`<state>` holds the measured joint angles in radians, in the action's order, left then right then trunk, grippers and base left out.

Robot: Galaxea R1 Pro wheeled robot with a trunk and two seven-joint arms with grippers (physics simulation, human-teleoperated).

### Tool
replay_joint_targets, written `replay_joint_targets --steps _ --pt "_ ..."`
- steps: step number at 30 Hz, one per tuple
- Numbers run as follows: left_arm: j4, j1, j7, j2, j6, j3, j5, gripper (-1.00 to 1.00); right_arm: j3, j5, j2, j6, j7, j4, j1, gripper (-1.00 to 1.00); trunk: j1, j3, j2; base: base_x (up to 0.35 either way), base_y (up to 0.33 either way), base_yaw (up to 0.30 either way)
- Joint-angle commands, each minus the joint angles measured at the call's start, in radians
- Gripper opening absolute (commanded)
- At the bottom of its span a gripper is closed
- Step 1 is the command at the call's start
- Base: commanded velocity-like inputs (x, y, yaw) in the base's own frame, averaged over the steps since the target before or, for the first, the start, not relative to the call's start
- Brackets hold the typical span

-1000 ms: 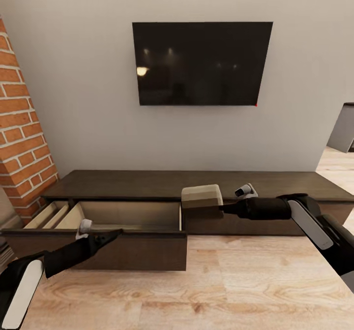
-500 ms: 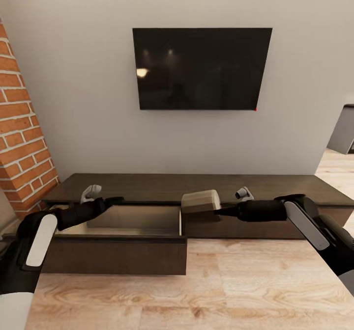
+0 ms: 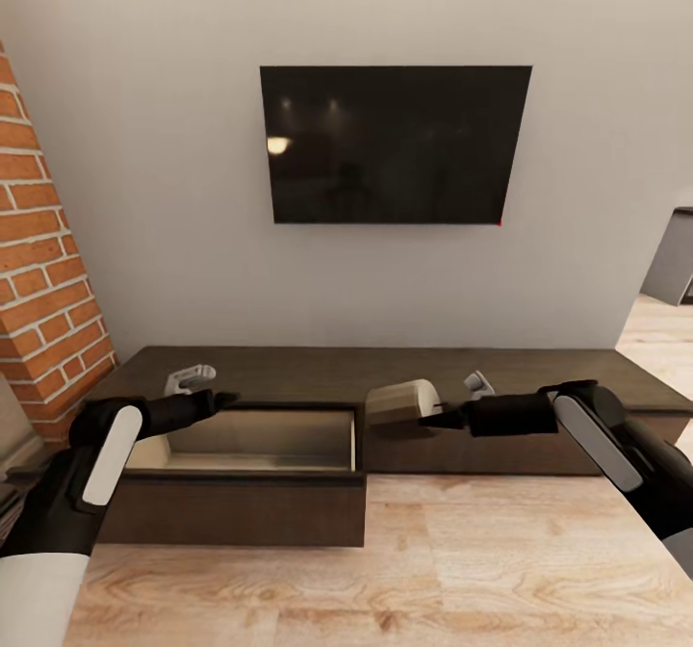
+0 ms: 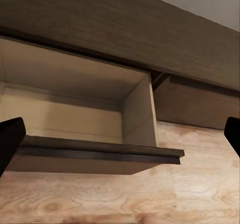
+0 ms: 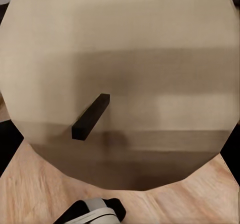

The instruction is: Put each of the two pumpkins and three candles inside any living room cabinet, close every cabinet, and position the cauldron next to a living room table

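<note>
The cabinet (image 3: 539, 368) is a long low dark-brown unit against the wall. One drawer (image 3: 260, 440) stands pulled out, and its pale beige inside (image 4: 75, 99) shows nothing in it. My right gripper (image 3: 435, 414) is shut on a tan candle (image 3: 402, 402), held on its side just right of the open drawer, in front of the cabinet's top edge. In the right wrist view the candle's end face (image 5: 150, 49) and dark wick (image 5: 91, 116) sit close to the camera. My left gripper (image 3: 223, 400) is open above the drawer's back left corner, its fingertips (image 4: 10, 144) spread wide.
A black TV (image 3: 395, 143) hangs on the wall above the cabinet. A brick column (image 3: 43, 271) stands at the left end. Light wood floor (image 3: 433, 570) lies in front of the cabinet. A grey piece of furniture (image 3: 674, 262) shows at the far right.
The camera has tilted up a little. My left arm rose from in front of the drawer to above its back left corner. The candle stays in the right gripper, shifted slightly right.
</note>
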<state>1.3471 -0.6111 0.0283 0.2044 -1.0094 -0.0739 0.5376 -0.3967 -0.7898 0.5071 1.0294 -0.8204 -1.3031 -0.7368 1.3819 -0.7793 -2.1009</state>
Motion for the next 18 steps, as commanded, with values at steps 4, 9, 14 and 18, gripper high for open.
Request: replay_joint_targets --steps 4,9,14,18 --pt "0.003 -0.001 -0.05 -0.006 0.0 0.006 -0.007 1.0 -0.003 0.015 -0.003 0.004 0.042 0.0 -0.001 -1.0 -0.016 0.012 0.028 0.0 0.0 0.0" --pt "0.004 -0.001 -0.071 -0.03 0.004 0.009 -0.009 1.0 -0.007 0.071 -0.032 -0.03 0.083 -0.001 -0.001 -1.0 -0.027 0.021 0.049 0.0 0.0 0.0" --pt "0.005 0.007 -0.073 -0.052 0.095 0.009 -0.008 1.0 -0.012 0.156 -0.062 -0.061 0.09 0.0 -0.001 -1.0 -0.027 0.021 0.049 0.0 0.0 0.15" --pt "0.001 0.008 -0.074 -0.06 0.148 0.011 -0.006 1.0 -0.012 0.196 -0.074 -0.066 0.09 0.0 -0.001 -1.0 -0.027 0.021 0.049 0.0 0.0 0.274"
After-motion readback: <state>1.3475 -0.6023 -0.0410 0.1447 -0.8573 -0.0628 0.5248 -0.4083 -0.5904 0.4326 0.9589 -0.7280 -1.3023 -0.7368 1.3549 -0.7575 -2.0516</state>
